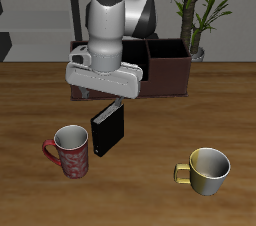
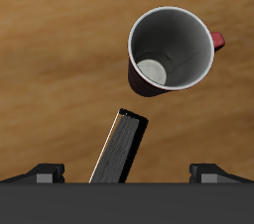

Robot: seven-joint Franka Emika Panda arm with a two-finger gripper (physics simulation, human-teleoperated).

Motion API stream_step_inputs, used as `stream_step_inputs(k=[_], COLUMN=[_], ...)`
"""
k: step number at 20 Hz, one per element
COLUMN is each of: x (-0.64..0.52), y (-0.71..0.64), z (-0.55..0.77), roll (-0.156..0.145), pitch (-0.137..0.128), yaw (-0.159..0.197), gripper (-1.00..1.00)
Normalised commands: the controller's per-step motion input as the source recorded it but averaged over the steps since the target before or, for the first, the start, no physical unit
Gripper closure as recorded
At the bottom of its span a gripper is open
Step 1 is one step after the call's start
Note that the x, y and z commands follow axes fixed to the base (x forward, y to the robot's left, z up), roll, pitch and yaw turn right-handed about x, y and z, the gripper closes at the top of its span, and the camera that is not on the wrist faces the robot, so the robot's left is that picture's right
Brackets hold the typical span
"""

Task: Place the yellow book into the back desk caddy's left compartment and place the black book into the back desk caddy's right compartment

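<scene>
We see the claw [image 1: 113, 98] open above the black book [image 1: 107, 127], which stands near frame centre on the table [image 1: 150, 200], before the back desk caddy [image 1: 168, 70]. If gripped at 1 corner, it may swing, slip, or strike the red mug [image 1: 70, 151].

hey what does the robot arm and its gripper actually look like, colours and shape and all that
The arm is glossy white and light grey, with rounded, bulbous segments and darker joints. The gripper has a wide, flat white-grey body with dark fingers. No cables are visible.
</scene>
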Motion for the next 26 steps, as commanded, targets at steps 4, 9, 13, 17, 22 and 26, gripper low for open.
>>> stream_step_inputs(k=[4, 9, 13, 17, 22, 26], x=[-0.01, 0.0, 0.05, 0.06, 0.03, -0.07], y=[-0.02, 0.06, -0.06, -0.08, -0.08, 0.07], z=[-0.22, -0.24, -0.3, -0.25, -0.28, -0.1], roll=[-0.008, 0.011, -0.021, -0.022, -0.02, 0.022], pitch=[0.006, 0.024, 0.024, 0.025, 0.038, 0.005], yaw=[-0.036, 0.003, -0.046, -0.001, -0.021, 0.006], gripper=[-1.0, -1.0, -1.0, -1.0, 1.0, 1.0])
